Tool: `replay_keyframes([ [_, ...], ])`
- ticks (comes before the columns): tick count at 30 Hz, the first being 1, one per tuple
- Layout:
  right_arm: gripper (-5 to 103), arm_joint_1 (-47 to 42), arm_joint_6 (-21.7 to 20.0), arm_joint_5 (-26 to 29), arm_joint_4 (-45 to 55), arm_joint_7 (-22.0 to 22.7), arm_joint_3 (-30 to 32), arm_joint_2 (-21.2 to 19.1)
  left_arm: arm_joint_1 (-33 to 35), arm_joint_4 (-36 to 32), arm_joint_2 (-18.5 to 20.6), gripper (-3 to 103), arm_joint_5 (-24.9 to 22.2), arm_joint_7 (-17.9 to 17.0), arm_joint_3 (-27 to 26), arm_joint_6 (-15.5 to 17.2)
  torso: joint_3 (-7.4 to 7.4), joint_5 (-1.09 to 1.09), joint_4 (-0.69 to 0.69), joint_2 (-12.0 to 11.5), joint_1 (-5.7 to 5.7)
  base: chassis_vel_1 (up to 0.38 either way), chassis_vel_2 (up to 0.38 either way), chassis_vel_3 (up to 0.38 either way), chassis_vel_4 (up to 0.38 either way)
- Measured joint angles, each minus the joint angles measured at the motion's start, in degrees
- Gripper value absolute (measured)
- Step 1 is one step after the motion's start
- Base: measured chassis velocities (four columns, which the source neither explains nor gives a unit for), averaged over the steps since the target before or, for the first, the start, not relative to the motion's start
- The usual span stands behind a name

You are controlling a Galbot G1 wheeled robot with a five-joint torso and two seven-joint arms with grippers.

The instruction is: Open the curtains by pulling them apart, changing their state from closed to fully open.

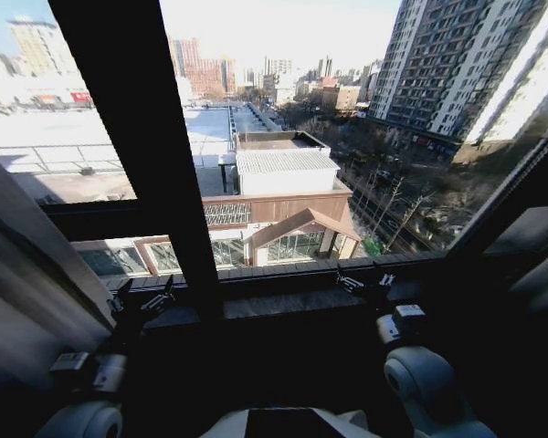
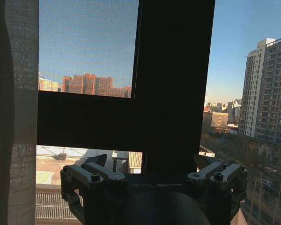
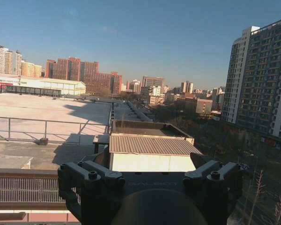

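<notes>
I see a dark window frame [image 1: 137, 137] against bright daylight; low rooftops [image 1: 283, 164] below; tall apartment towers [image 1: 457, 64] under clear blue sky.

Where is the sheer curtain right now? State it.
The sheer curtain hangs bunched at the head view's left edge, beside the left tool and left of the dark window post.

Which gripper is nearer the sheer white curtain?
The left gripper: the sheer white curtain hangs just beside it. The right gripper faces bare window glass.
</notes>
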Motion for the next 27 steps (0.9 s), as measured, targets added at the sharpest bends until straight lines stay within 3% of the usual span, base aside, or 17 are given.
replay_keyframes([
  [10,100,0.17,1.0,-1.24,-0.88,1.62,-0.65,0.22,-0.16,0.0,0.07,100,0.0,-0.17,-0.06,0.01,0.0,-0.01,0.02,0.0,0.0,0.341,0.319,-0.33,-0.339],
  [18,100,0.32,1.12,-1.25,-1.2,1.77,-0.83,0.23,-0.59,0.0,0.16,100,0.11,-0.69,-0.86,-0.28,0.0,0.01,0.02,0.0,0.0,0.094,0.089,-0.071,-0.112],
  [20,100,0.37,1.13,-1.24,-1.36,1.75,-1.06,0.23,-1.97,0.0,1.26,100,-0.85,-2.55,-0.81,0.09,0.01,0.08,0.0,0.0,-0.01,-0.021,-0.025,0.012,0.037],
  [27,100,0.22,1.18,-1.2,-1.84,1.65,-1.25,0.05,-5.65,0.42,4.3,100,-2.85,-8.73,-1.01,1.29,0.0,0.03,0.0,0.0,-0.02,-0.027,-0.032,0.021,0.044],
])
